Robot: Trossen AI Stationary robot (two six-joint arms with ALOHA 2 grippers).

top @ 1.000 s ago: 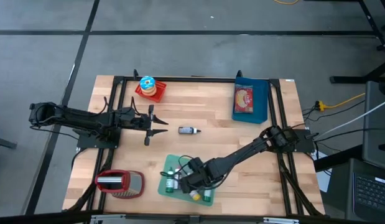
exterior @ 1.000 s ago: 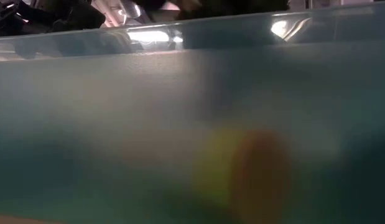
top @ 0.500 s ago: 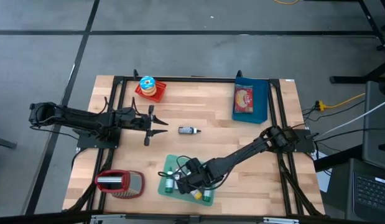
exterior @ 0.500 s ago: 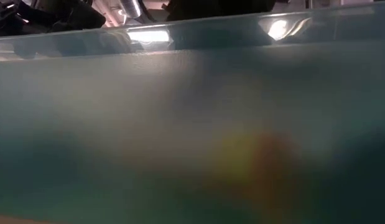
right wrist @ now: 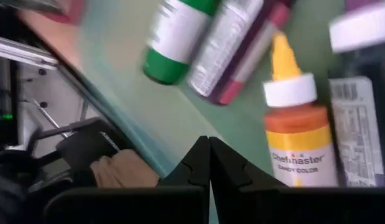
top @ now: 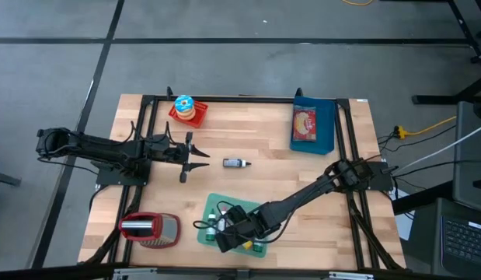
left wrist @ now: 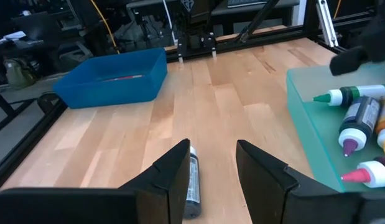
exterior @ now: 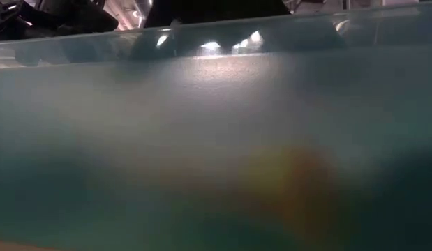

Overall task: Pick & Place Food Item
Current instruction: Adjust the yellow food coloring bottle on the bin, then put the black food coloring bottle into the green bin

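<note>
Steel-grey and red, a boxy item (top: 149, 229) sits at seven o'clock on the pale wood table (top: 271, 148). At nine o'clock the left gripper (top: 195, 156) waits above the boards, its flat dark fingers (left wrist: 173, 177) parted with nothing between them. A stacked toy of coloured rings (top: 186, 110) stands at eleven. Just past the left fingertips, near the middle, lies a small dark bottle (top: 235, 162), smooth and round, likely to roll if nudged.

At six o'clock is the translucent green tray (top: 205, 230), glossy plastic with a low wall, holding food-colouring bottles (left wrist: 360, 118): slick cylinders with tapered nozzles. The right gripper (top: 224, 243) hangs over it pinched shut and empty, the orange bottle (right wrist: 302, 139) just beside its tips. To pick well it should probably part its jaws first, straddle one bottle's body, and lift straight to spare the neighbours.

A blue bin (top: 313, 127) of rigid plastic waits at one o'clock.
</note>
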